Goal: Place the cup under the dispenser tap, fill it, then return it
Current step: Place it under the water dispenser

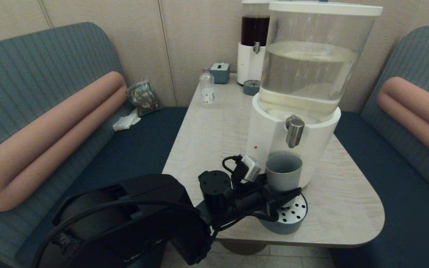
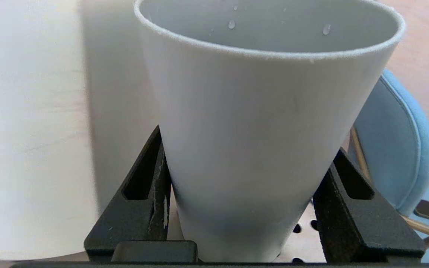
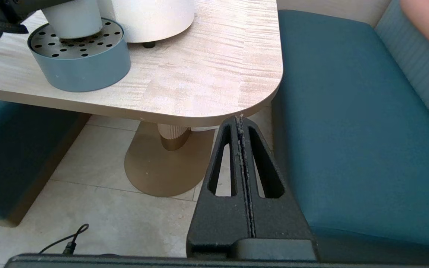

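Note:
The grey-blue cup (image 1: 283,171) stands upright on the round perforated drip tray (image 1: 297,215), directly below the steel dispenser tap (image 1: 295,132) of the big white-based dispenser (image 1: 311,67). My left gripper (image 1: 282,190) reaches in from the left. In the left wrist view its black fingers (image 2: 151,193) press both sides of the cup (image 2: 255,130), so the left gripper (image 2: 248,139) is shut on it. A few droplets cling inside the rim. No stream shows at the tap. My right gripper (image 3: 240,119) is parked, shut and empty, below the table's near right corner.
The dispenser's white base (image 1: 266,134) stands right behind the cup. At the back of the table (image 1: 207,130) are a dark-red-liquid dispenser (image 1: 254,29), a small clear bottle (image 1: 207,89) and a grey box (image 1: 220,72). Teal benches (image 3: 348,130) flank the table.

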You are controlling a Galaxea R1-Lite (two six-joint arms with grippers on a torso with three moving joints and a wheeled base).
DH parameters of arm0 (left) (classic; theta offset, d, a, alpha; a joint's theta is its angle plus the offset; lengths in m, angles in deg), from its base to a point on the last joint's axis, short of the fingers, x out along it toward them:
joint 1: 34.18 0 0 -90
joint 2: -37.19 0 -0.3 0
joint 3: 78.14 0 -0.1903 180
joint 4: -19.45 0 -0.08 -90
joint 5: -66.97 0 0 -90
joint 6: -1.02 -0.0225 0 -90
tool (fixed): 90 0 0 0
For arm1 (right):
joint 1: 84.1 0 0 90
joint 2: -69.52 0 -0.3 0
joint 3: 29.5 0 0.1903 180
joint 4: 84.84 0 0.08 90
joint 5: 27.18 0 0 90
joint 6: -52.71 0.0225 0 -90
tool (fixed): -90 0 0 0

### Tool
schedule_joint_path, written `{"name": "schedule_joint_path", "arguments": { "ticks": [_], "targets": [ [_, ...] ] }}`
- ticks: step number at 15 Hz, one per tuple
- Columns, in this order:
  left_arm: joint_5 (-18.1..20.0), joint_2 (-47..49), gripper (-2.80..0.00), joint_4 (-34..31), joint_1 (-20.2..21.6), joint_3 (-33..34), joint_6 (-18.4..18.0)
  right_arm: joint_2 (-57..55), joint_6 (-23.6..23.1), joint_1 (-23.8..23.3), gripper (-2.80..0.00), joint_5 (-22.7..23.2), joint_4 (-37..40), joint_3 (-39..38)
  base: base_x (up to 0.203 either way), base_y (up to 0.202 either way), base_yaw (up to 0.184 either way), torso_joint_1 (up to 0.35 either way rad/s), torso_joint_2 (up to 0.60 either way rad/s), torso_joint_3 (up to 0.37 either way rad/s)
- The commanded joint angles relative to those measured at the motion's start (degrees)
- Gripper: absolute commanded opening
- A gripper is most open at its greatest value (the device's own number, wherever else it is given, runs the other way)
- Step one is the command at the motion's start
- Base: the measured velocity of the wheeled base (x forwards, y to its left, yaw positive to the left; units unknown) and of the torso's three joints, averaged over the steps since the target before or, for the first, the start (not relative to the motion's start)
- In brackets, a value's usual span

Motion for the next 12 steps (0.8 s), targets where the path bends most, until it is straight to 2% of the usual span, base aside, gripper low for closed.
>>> {"name": "schedule_joint_path", "arguments": {
  "ticks": [1,11,12],
  "targets": [
    [0.05,-0.29,-2.8,0.56,0.13,0.01,0.05,0.1,-0.03,0.01,-2.8,0.04,0.07,0.0,0.0,0.0,0.0,0.0,0.0,0.0],
    [0.05,-0.56,-2.8,0.56,0.48,-0.12,0.4,0.1,-0.03,0.01,-2.8,0.04,-0.02,0.0,0.0,0.0,0.0,0.0,0.0,0.0],
    [-0.04,-0.56,0.0,0.56,0.48,-0.28,0.4,0.1,-0.03,0.01,-2.8,0.04,-0.02,0.0,0.0,0.0,0.0,0.0,0.0,0.0]
  ]
}}
